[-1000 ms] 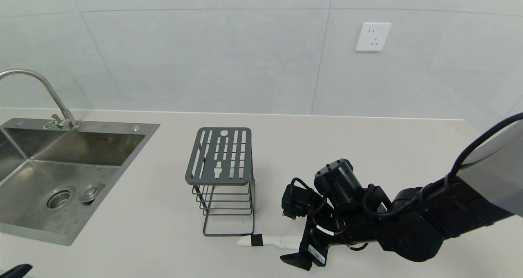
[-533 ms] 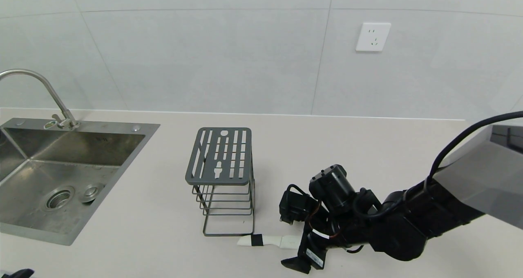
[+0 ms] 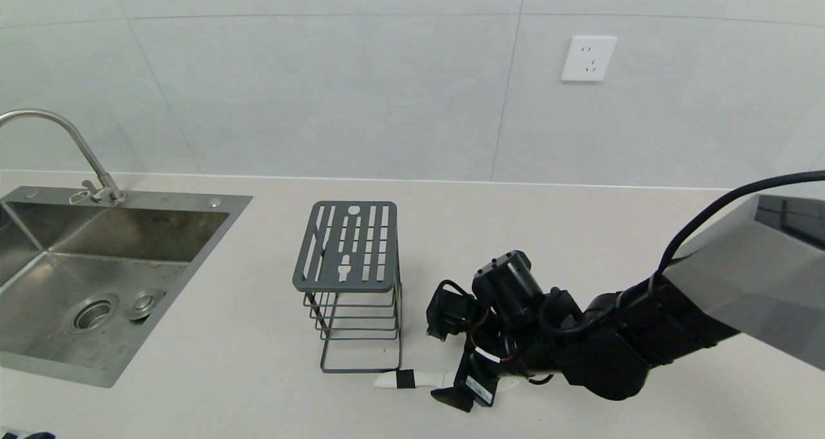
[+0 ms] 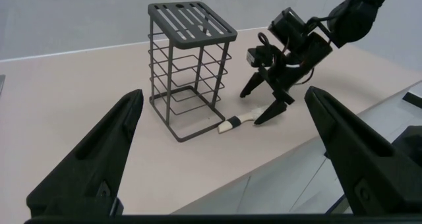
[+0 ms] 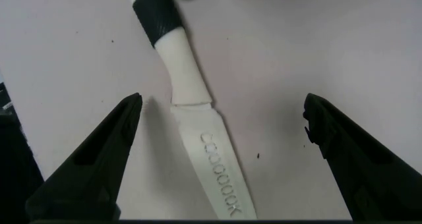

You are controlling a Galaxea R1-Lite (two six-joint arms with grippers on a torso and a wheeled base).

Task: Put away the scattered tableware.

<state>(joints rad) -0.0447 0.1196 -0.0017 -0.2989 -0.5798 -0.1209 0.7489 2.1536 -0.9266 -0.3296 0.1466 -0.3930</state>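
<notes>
A white knife (image 3: 412, 380) with a black band on its handle lies flat on the counter, just in front of the dark wire rack (image 3: 348, 278). My right gripper (image 3: 461, 387) hangs open low over the blade end, one finger on each side of the knife (image 5: 191, 99), not touching it. From the left wrist view the knife (image 4: 237, 122) lies beside the rack (image 4: 191, 66), with the right gripper (image 4: 260, 105) standing over it. My left gripper (image 4: 224, 158) is open and holds nothing, off the counter's front edge.
A steel sink (image 3: 38, 361) with a curved faucet (image 3: 64, 136) takes up the counter's left side. A wall socket (image 3: 588, 57) sits high on the tiled wall. Bare counter stretches behind and to the right of the rack.
My right arm has slid left toward the rack and lowered a little, bringing the open gripper farther along the knife. The knife and rack have stayed put.
</notes>
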